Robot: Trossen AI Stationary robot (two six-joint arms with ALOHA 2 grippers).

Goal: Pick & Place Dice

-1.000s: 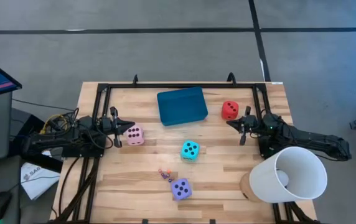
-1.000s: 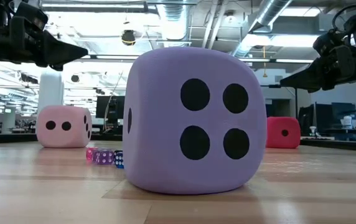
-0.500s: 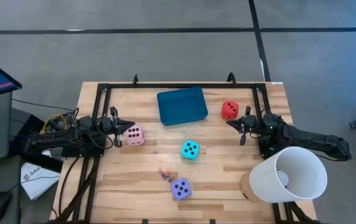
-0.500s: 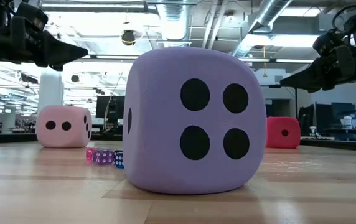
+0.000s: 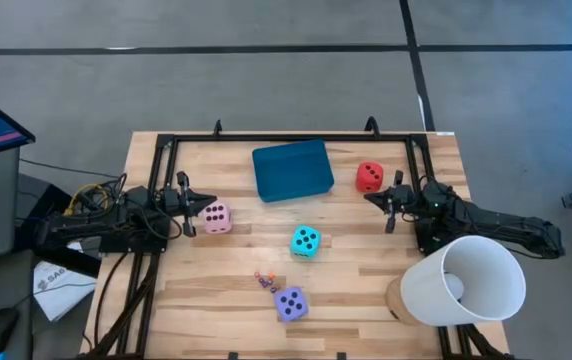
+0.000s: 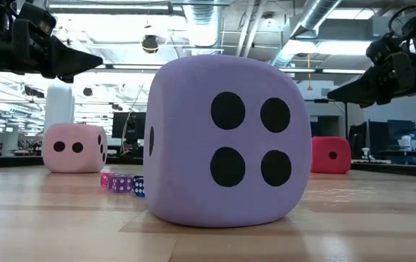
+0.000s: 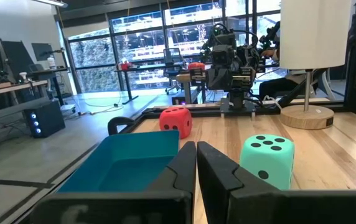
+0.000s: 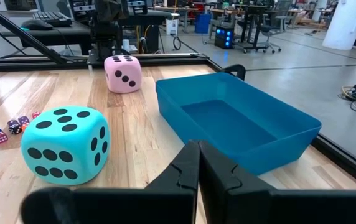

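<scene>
The left gripper hangs at the left edge of the table with its fingers pressed together on nothing, and the right gripper sits the same way at the right edge — closed and empty. No die has been picked up yet.

The pink die lies just beside the left gripper's tips, a little to their inner side. The red die is close to the right gripper, slightly ahead of it toward the far side of the table. The turquoise die rests between the two grippers, near the table's middle, and the purple die is well apart from both, toward the near edge. The teal tray sits beyond the turquoise die, between the arms.

Risks from here, as I judge them: either gripper must spread its fingers wide before descending — going down closed would shove a die aside rather than take it. The dice look soft and round-cornered, so an off-centre pinch could squeeze one out sideways. The tiny dice beside the purple one could get knocked, and the lamp stands close to the right arm
</scene>
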